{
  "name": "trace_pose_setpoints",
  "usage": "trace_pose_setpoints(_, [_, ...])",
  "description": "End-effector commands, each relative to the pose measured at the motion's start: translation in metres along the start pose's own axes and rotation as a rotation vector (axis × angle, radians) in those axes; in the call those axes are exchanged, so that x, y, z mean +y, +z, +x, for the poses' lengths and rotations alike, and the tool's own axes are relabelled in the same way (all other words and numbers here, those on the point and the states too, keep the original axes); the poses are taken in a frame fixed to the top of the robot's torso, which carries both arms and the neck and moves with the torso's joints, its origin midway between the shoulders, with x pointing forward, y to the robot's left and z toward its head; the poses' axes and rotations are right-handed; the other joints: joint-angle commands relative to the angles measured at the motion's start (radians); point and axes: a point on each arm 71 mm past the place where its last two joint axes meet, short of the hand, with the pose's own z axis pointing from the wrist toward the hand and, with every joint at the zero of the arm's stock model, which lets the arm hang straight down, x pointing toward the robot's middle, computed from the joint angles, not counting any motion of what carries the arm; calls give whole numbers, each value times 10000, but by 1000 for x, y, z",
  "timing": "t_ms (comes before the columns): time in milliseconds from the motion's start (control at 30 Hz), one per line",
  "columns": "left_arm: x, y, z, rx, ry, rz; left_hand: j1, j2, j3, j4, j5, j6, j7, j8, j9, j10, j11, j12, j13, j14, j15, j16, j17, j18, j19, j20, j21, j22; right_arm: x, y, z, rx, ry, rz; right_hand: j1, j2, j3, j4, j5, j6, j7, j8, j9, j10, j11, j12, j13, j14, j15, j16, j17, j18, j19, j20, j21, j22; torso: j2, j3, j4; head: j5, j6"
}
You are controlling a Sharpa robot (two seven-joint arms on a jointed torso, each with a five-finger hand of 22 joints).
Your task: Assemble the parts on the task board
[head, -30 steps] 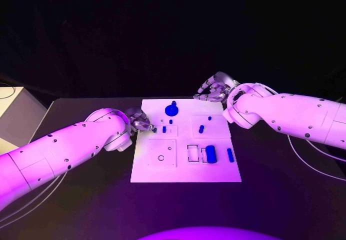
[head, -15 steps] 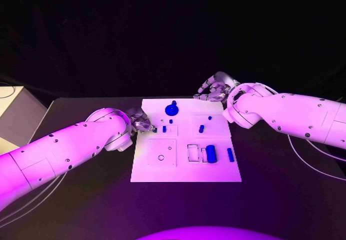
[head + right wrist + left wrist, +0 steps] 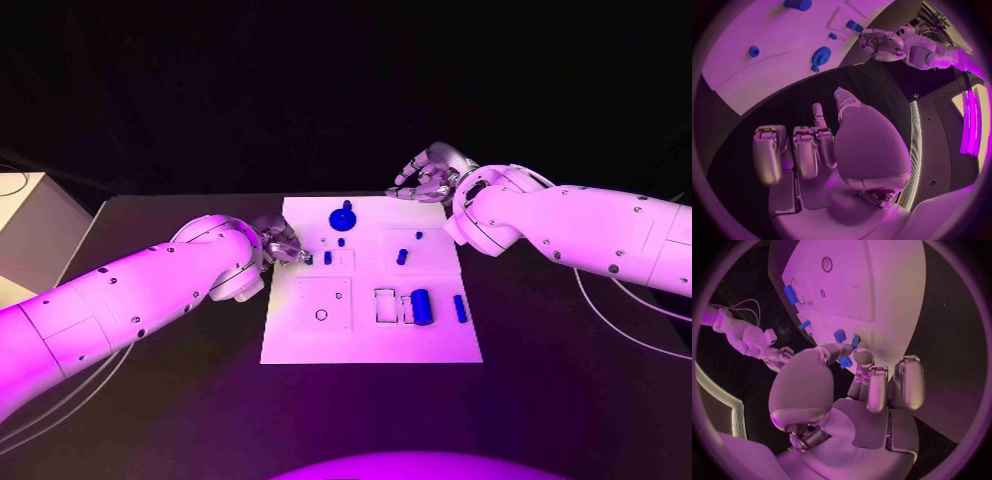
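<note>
The white task board (image 3: 368,340) lies mid-table with several blue parts on it. At its left edge my left hand (image 3: 283,245) reaches over the board near a small blue peg (image 3: 327,257). In the left wrist view its thumb and a finger pinch a small blue part (image 3: 845,361) just above the board (image 3: 879,285). Beyond the board's far right corner my right hand (image 3: 427,180) hovers over the black table. Its fingers (image 3: 807,150) are curled in and hold nothing. A round blue knob (image 3: 343,217) stands near the far edge, the same blue knob (image 3: 821,56) lying ahead of the right hand.
A long blue block (image 3: 421,305) and a thin blue bar (image 3: 460,308) lie beside a rectangular slot (image 3: 385,305) at the board's right. A ring outline (image 3: 320,315) marks its left half. A pale box (image 3: 26,235) stands at the table's far left.
My left hand has stayed at the board's left edge. The right hand has stayed where it was.
</note>
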Motion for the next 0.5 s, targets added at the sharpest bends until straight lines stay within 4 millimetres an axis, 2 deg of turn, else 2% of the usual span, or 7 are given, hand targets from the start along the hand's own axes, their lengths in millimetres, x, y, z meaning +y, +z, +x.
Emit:
trace_pose_setpoints(33, [0, 1, 4, 237, 159, 6, -1, 75, 1855, -1888, -10, 162, -60, 18, 4, 8, -18, -46, -8, 959, -62, 49, 2392, -73, 3, -5, 0, 330, 1, 0, 1, 107, -83, -133, -102, 12, -10, 13, 49, -98, -4, 31, 9, 697, -15, -14, 2286, 993, -64, -13, 2425, 35, 744, -75, -28, 2150, 1, 3, 7, -5, -7])
trace_pose_setpoints(500, [-2, 7, 11, 602, 336, -90, -19, 79, 1845, -1869, -65, 162, -56, -1, -9, 28, -12, -44, 18, 959, -59, 47, 2390, -65, -25, -9, -21, 294, 2, -1, 2, 134, -72, -167, -102, 12, -10, 13, 49, -98, -4, 31, 9, 697, -15, -14, 2286, 993, -64, -13, 2425, 35, 744, -75, -28, 2150, 14, 8, -14, -63, -49])
